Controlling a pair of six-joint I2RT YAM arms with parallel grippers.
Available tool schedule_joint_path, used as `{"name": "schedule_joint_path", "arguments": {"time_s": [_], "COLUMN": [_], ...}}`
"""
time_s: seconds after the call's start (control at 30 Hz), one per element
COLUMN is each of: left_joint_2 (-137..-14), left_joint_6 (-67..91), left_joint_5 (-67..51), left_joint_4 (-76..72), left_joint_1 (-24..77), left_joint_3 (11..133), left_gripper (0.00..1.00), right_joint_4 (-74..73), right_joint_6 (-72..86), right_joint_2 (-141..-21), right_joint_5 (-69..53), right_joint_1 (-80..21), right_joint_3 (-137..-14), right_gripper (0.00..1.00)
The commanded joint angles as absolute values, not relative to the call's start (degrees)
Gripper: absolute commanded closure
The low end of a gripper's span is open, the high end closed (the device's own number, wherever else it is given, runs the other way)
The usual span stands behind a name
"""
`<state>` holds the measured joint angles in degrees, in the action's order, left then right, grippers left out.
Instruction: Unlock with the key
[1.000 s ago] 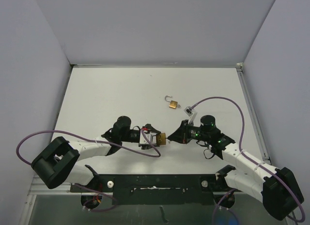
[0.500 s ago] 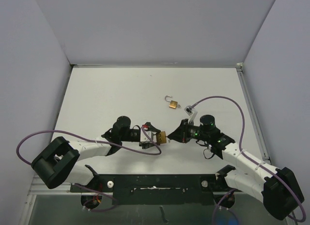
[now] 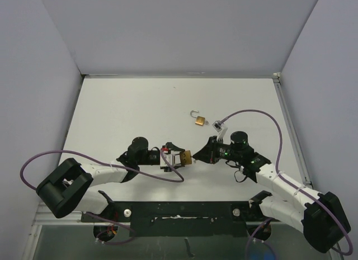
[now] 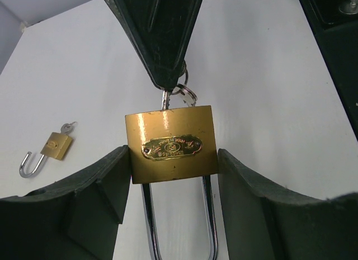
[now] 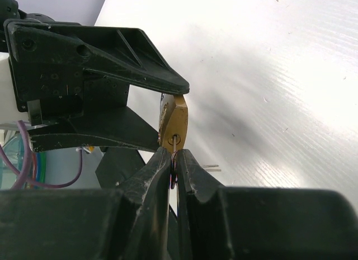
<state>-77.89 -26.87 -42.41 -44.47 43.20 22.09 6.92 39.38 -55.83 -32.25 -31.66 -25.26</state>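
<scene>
top cam high at the near side, looking down over the whole table (image 3: 123,109), left wrist cam close in, facing the long-shackle padlock (image 4: 170,142) flat-on, right wrist cam close in, same padlock edge-on, all three views share it

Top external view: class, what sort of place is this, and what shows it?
Probably a robot lab test cell: a white table boxed in by plain walls, a left arm and right arm bolted at its near edge, plus the held padlock and the loose padlock.

Brass padlock (image 4: 170,143), silver key (image 4: 165,98) in its keyhole.
</scene>
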Motion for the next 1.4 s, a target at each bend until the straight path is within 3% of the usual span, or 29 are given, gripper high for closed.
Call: {"name": "schedule_joint_path", "arguments": {"time_s": [0.0, 0.27, 0.6, 0.67, 0.77, 0.83, 1.17, 1.37], "left_joint_2": [-76.40, -77.26, -76.20, -76.36, -76.87, -77.41, -77.95, -77.01], "left_joint_6": [-29.68, -30.28, -29.60, -28.00, -25.47, -23.94, -19.01, -17.19], "left_joint_5": [-47.31, -50.78, -47.02, -45.73, -43.23, -41.93, -36.99, -33.78], "left_joint_4": [-56.42, -54.40, -54.35, -55.92, -56.81, -57.14, -54.26, -50.44], "left_joint_1": [44.63, 44.90, 45.45, 45.67, 46.30, 46.76, 48.07, 48.46], "left_joint_3": [26.34, 28.29, 28.03, 27.60, 27.51, 27.35, 27.06, 27.69], "left_gripper": [1.00, 1.00, 1.00, 1.00, 1.00, 1.00, 1.00, 1.00], "right_joint_4": [8.57, 5.83, 5.20, 5.91, 6.75, 6.85, 2.56, -2.98], "right_joint_6": [38.23, 34.61, 36.09, 36.77, 37.56, 37.86, 38.72, 37.54], "right_joint_2": [-57.17, -58.68, -58.37, -58.21, -57.78, -57.38, -50.30, -47.76], "right_joint_5": [-34.93, -37.56, -36.71, -36.42, -35.31, -34.17, -24.44, -19.32], "right_joint_1": [-32.78, -32.80, -32.85, -32.89, -32.81, -32.72, -29.60, -27.58], "right_joint_3": [-28.02, -30.35, -30.73, -30.31, -30.02, -29.97, -30.71, -32.09], "right_gripper": [1.00, 1.00, 1.00, 0.93, 0.69, 0.62, 0.51, 0.50]}}
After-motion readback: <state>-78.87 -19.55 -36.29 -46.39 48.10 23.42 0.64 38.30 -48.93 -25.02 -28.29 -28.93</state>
